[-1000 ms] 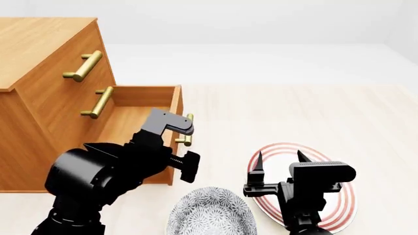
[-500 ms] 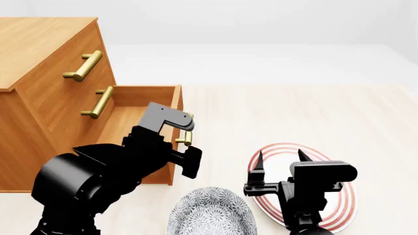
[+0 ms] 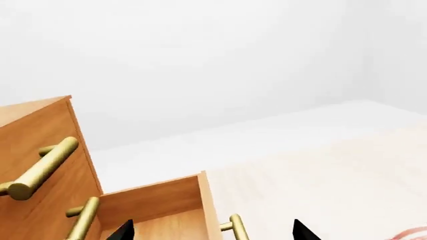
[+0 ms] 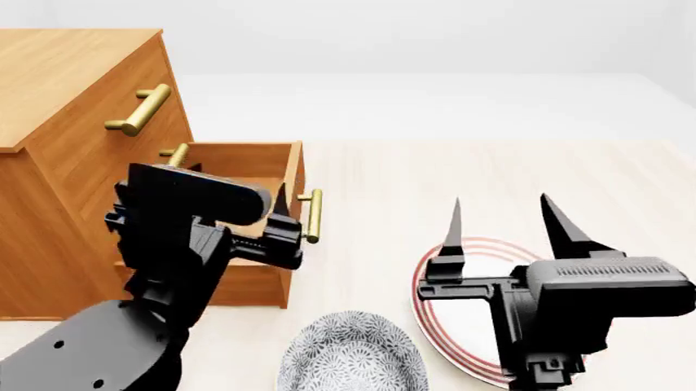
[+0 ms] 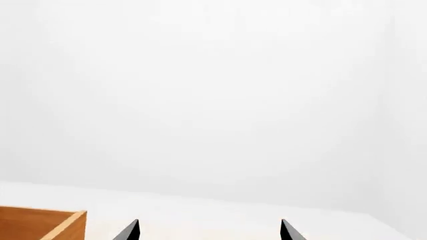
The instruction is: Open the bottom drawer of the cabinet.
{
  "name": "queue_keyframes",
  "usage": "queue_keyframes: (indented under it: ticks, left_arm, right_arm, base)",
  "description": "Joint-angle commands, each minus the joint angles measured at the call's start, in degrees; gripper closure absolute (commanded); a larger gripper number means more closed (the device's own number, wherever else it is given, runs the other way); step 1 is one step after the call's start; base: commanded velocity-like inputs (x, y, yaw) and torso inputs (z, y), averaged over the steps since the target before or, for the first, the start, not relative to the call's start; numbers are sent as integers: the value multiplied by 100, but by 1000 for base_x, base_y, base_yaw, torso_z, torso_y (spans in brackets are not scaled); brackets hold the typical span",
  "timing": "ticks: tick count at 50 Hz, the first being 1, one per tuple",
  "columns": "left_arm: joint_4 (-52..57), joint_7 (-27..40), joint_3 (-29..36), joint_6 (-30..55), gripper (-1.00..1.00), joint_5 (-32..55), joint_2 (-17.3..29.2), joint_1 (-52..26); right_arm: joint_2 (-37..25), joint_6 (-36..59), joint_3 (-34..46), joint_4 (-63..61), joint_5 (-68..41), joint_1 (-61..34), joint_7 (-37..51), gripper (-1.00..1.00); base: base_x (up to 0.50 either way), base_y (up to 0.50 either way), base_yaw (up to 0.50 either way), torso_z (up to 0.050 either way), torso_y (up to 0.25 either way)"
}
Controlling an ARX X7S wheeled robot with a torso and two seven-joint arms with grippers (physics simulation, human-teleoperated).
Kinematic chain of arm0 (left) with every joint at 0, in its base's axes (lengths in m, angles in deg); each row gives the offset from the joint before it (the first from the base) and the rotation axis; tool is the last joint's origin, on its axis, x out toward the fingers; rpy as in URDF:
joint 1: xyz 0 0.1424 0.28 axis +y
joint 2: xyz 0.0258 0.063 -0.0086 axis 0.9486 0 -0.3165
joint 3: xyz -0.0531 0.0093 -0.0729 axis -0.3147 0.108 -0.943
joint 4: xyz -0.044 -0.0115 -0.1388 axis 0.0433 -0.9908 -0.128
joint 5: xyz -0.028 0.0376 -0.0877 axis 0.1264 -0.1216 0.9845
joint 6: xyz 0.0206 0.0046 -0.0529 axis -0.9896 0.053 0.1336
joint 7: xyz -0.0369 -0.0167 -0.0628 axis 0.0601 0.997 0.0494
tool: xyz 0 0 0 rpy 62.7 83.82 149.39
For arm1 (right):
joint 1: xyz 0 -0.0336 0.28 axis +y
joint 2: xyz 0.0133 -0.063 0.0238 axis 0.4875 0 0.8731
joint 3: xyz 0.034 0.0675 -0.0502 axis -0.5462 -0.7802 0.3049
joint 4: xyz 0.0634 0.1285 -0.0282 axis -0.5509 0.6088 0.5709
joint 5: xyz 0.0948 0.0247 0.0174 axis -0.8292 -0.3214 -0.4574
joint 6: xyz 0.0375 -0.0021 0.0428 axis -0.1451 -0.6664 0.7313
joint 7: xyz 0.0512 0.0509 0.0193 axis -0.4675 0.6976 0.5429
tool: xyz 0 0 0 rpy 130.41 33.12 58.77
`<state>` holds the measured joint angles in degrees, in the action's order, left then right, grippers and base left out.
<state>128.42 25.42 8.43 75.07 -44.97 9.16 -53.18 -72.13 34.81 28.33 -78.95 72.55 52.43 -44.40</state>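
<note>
The cabinet (image 4: 65,73) stands at the left, and the bottom drawer (image 4: 244,160) is pulled well out of it. Its brass handle (image 4: 313,216) faces right. My left gripper (image 4: 234,194) is open and empty, raised over the open drawer, a little short of the handle. In the left wrist view the drawer (image 3: 160,197) and its handle (image 3: 238,229) lie beyond the open left gripper (image 3: 212,232), untouched. My right gripper (image 4: 498,204) is open and empty, held above the plate. The right wrist view shows the open right gripper (image 5: 209,231) and a corner of the drawer (image 5: 40,222).
A red-ringed plate (image 4: 435,285) lies on the pale floor under the right arm. A grey patterned bowl (image 4: 348,358) sits at the front between the arms. The two upper drawers stay shut, with handles at the top (image 4: 139,110) and the middle (image 4: 174,153).
My left gripper has come away from the bottom drawer's handle and risen. My right gripper has risen too. The drawer has stayed pulled out.
</note>
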Motion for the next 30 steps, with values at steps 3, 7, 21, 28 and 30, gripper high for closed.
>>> queue_keyframes:
  ticks: [3, 7, 21, 28, 30]
  left_arm:
    - [843, 567, 70, -1389, -100, -474, 173, 480]
    - [909, 652, 210, -1539, -100, -570, 234, 452]
    - [1002, 1116, 462, -2129, -100, -469, 523, 231]
    - [1032, 1472, 636, -2346, -100, -222, 776, 157]
    - [1040, 1771, 705, -2416, -100, 100, 944, -18]
  right_arm:
    - [-241, 485, 260, -1347, 287, -585, 53, -100]
    - [-163, 996, 266, -1466, 159, -1143, 42, -100]
    - [-1628, 917, 1485, -1532, -2153, -3463, 2451, -100]
    - [-2132, 536, 2224, -1530, -2586, -4082, 3235, -100]
    - [-2207, 582, 2346, -1530, -2833, -4421, 3432, -100]
  base:
    - [0, 0, 0, 0, 0]
    - [0, 0, 0, 0, 0]
    - [0, 0, 0, 0, 0]
    - [0, 0, 0, 0, 0]
    - [0, 0, 0, 0, 0]
